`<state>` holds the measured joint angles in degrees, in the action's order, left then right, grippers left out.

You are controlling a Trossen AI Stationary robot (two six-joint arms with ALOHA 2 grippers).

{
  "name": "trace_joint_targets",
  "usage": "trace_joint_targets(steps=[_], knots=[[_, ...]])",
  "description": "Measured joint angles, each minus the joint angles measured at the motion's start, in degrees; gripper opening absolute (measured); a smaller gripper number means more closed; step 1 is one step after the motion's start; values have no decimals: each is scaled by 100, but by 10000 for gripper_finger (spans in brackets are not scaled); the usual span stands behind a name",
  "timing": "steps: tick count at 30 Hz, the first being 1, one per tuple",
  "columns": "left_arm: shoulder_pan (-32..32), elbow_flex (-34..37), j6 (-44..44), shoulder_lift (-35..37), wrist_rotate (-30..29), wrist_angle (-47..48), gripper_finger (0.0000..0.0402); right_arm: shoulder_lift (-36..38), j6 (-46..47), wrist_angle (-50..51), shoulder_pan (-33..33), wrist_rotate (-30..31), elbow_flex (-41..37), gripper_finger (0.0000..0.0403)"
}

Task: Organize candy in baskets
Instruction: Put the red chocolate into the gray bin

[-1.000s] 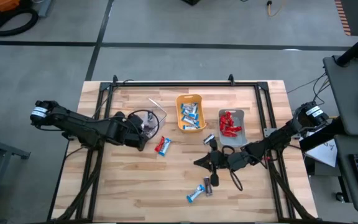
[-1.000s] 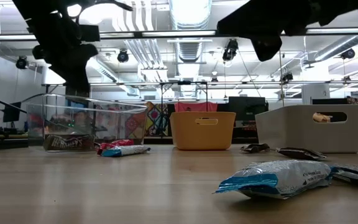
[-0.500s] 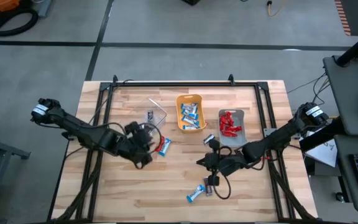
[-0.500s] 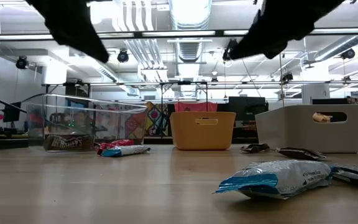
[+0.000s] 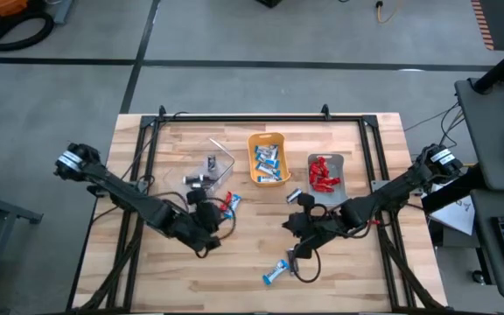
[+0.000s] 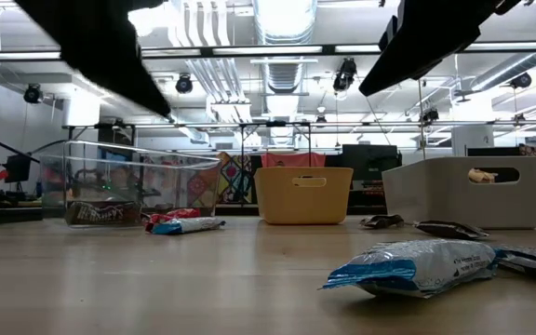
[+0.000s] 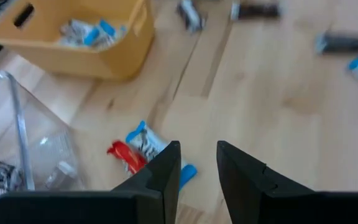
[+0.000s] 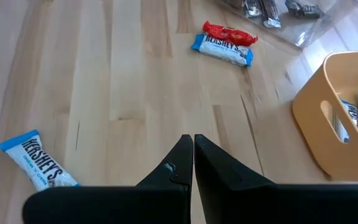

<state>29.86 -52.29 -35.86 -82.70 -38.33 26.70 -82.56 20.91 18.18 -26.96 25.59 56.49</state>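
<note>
Three baskets stand in a row at the far middle: clear (image 5: 213, 166), orange (image 5: 268, 159) and grey (image 5: 326, 173), each with candy inside. A red and a blue-and-white candy (image 5: 227, 203) lie together on the wood. My left gripper (image 7: 197, 163) hovers open just on their near side, above the table, pointing at them, with nothing between its fingers. My right gripper (image 8: 193, 152) is shut and empty, held above the table at centre right (image 5: 292, 224). A blue-and-white candy (image 8: 39, 165) and dark ones (image 5: 294, 261) lie loose near it.
One dark candy (image 5: 294, 196) lies in front of the grey basket. Bare wood stretches across the near left of the table (image 5: 164, 280). Black frame rails (image 5: 234, 116) run along the table's far edge and sides.
My left gripper has come away from above the clear basket toward the table's near edge and has turned so that it points at the red and blue-and-white candy. My right gripper has stayed over the same spot but has tipped down from a flatter pose.
</note>
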Motion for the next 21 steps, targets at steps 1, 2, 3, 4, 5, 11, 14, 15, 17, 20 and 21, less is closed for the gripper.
trace_joint_targets(steps=[1,2,3,4,5,11,14,15,17,20,21], knots=[[15,2,-21,-159,0,-3,90,0,-31,-5,0,0,-10,9],[30,2,-55,-312,0,-1,93,0,-45,11,0,0,-21,9],[41,-1,-83,-451,2,9,97,0,-52,18,0,-1,-26,9],[48,-22,-110,-584,2,27,101,0,-53,18,0,-1,-27,9],[51,-44,-114,-704,0,21,107,0,-53,19,0,-3,-29,9],[51,-57,169,-1311,-176,86,141,0,-52,24,0,-3,-29,9],[51,-55,286,-1555,-235,120,151,0,-51,24,0,-3,-31,9],[51,-55,289,-1619,-261,168,154,0,-51,19,0,-3,-31,9],[51,-55,260,-1719,-408,196,155,0,-46,17,0,-3,-31,9],[47,-55,192,-1814,-615,331,155,0,-43,-2,0,-3,-31,9],[45,-55,190,-1847,-624,346,155,0,-42,-6,0,-3,-31,9]])
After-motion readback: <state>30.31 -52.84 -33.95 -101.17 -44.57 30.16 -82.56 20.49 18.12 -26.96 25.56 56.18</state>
